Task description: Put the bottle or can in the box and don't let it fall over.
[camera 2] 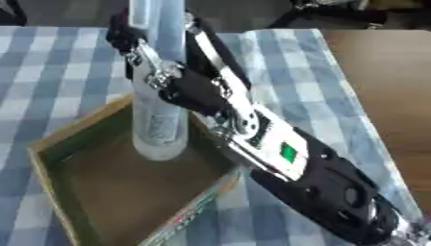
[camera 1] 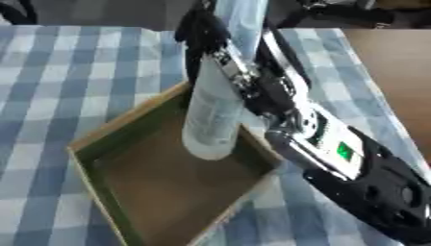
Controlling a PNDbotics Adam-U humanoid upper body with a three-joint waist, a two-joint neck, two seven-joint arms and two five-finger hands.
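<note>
- One hand is doing the work here: the right hand (camera 2: 181, 84) is reaching in from the lower right, and its fingers are curling round the clear bottle (camera 1: 210, 113), holding it by the upper body.
- The bottle is standing with its long axis nearly upright, leaning a little at the top toward the far edge of the table, while its base is hanging in the air above the box (camera 1: 97, 149).
- The base is not yet resting on the box floor.
- The bottle is lying directly within the hand, on its left side, so the coming move is probably turning on this one relation: the base needs to be flat on the floor before the fingers are letting go.
- The box is sitting askew on the checked tablecloth (camera 1: 76, 72), open side up, with nothing else showing inside.
- The left hand is not appearing in either view.
- Tipping looks like the main risk, since the bottle is tall and narrow.
</note>
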